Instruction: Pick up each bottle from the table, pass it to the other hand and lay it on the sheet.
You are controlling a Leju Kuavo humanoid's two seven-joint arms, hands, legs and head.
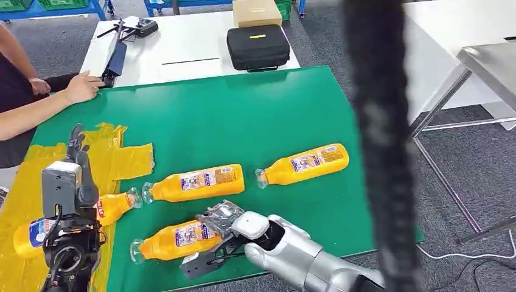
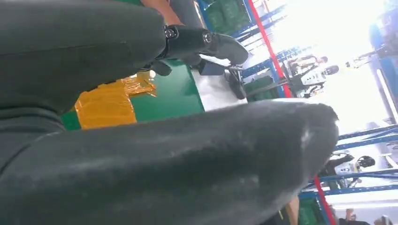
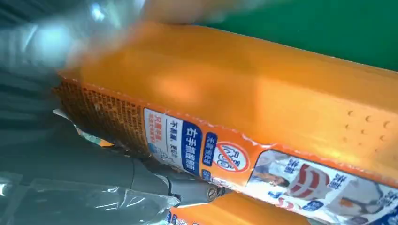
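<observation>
Several orange bottles lie on the green table (image 1: 255, 109). My right hand (image 1: 220, 220) grips the base end of the nearest bottle (image 1: 173, 240), which rests on the table; up close its label (image 3: 225, 154) sits between a thumb (image 3: 187, 187) and blurred fingers. A second bottle (image 1: 195, 184) lies just behind it, a third bottle (image 1: 310, 163) further right. A fourth bottle (image 1: 115, 207) lies on the yellow sheet (image 1: 125, 161) at the left, partly hidden by my left arm. My left hand (image 1: 76, 155) is raised over the sheet, its fingers (image 2: 206, 40) apart and holding nothing.
A person's hand (image 1: 82, 86) rests on the table's far left corner. Behind on a white table stand a black case (image 1: 258, 45), a cardboard box (image 1: 255, 12) and a controller (image 1: 137, 27). A blurred dark cable (image 1: 380, 152) hangs close to the camera at right.
</observation>
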